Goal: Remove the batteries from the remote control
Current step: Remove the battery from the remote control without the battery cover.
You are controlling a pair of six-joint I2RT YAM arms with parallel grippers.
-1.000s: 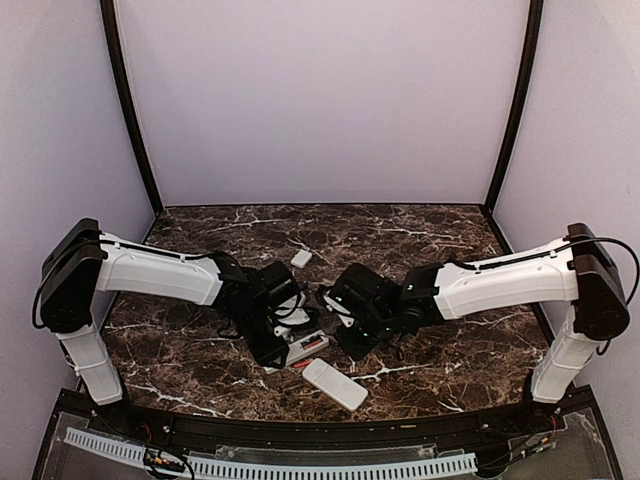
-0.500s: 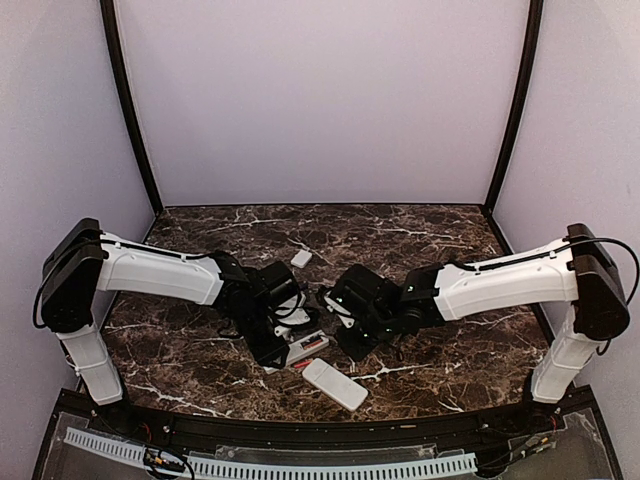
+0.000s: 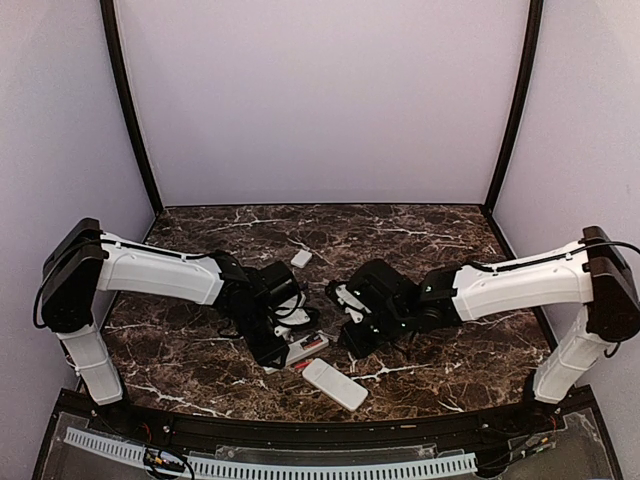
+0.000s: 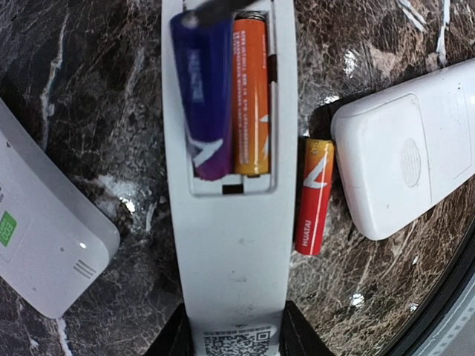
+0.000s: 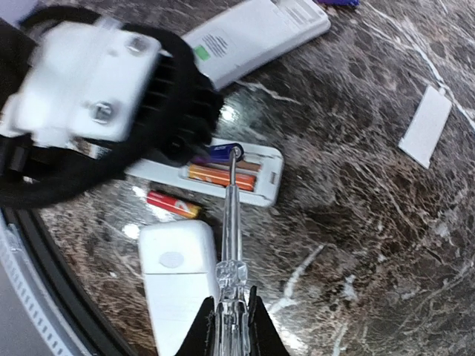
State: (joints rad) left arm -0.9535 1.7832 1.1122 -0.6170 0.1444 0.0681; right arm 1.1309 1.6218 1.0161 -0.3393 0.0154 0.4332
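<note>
This is a robot lab cell. Plain lilac walls (image 3: 320, 100) and black posts (image 3: 128, 110) box in a dark marbled worktop (image 3: 420, 235).

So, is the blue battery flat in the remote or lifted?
Lifted at one end: blue battery overlaps the compartment rim; orange battery beside it lies flat.

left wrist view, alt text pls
Open white remote in the left gripper, a screwdriver tip against its blue battery, an orange battery seated alongside. A loose battery lies on the table between it and another remote.
</note>
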